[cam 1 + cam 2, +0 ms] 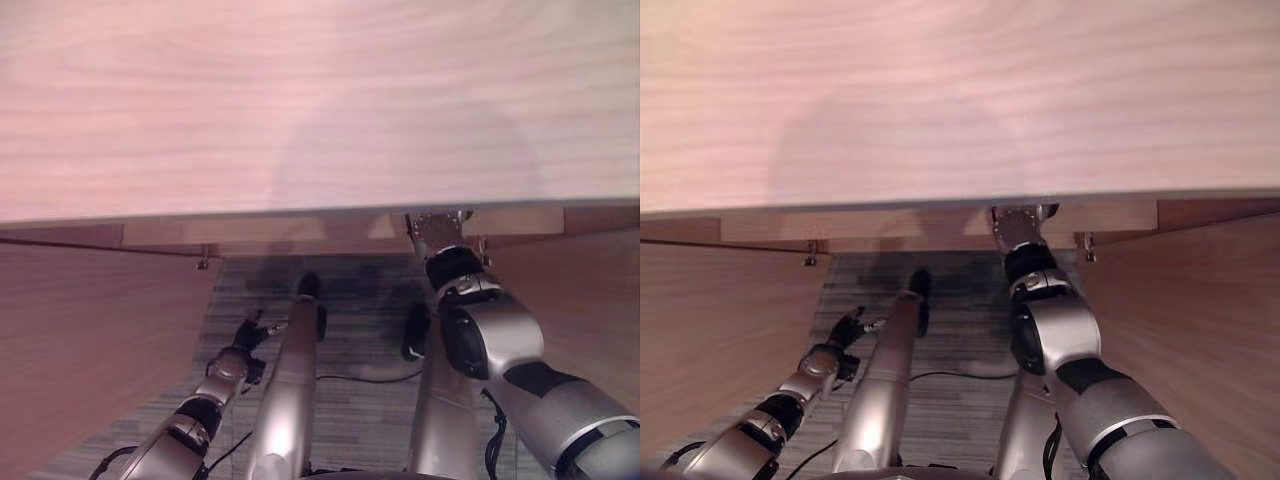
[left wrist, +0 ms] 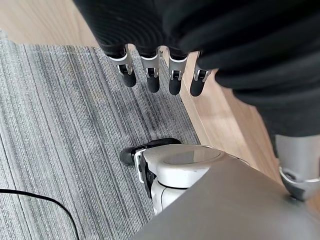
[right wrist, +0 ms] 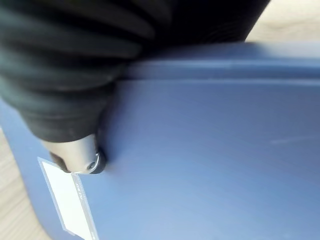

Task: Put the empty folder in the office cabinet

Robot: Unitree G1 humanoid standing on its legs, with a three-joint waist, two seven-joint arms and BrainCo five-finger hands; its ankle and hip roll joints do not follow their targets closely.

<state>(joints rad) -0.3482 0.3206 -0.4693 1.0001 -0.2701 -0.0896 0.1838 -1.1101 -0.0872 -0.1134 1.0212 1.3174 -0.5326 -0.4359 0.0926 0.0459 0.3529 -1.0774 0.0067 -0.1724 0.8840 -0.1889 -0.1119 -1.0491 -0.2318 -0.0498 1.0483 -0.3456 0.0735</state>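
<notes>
**Two hands, one folder inside the cabinet**

One blue folder [image 3: 210, 150] sits against the right hand [image 3: 75, 150] in the right wrist view; a silver fingertip touches its face beside a white label [image 3: 67, 200], but whether the fingers grasp it cannot be told. From the head views, the right hand [image 1: 437, 233] reaches under the cabinet top [image 1: 320, 100], between the open left door [image 1: 90, 340] and right door [image 1: 590, 300], so the folder appears to be inside the cabinet.

The left hand [image 2: 160, 75] hangs low over the grey carpet [image 2: 60, 125] with fingers straight and relaxed, holding nothing.

Likely risks: the folder could tip or slide out if let go before it rests on a shelf, and the arm could catch the cabinet edge on withdrawal.

The label looks blank; no writing can be read.
</notes>
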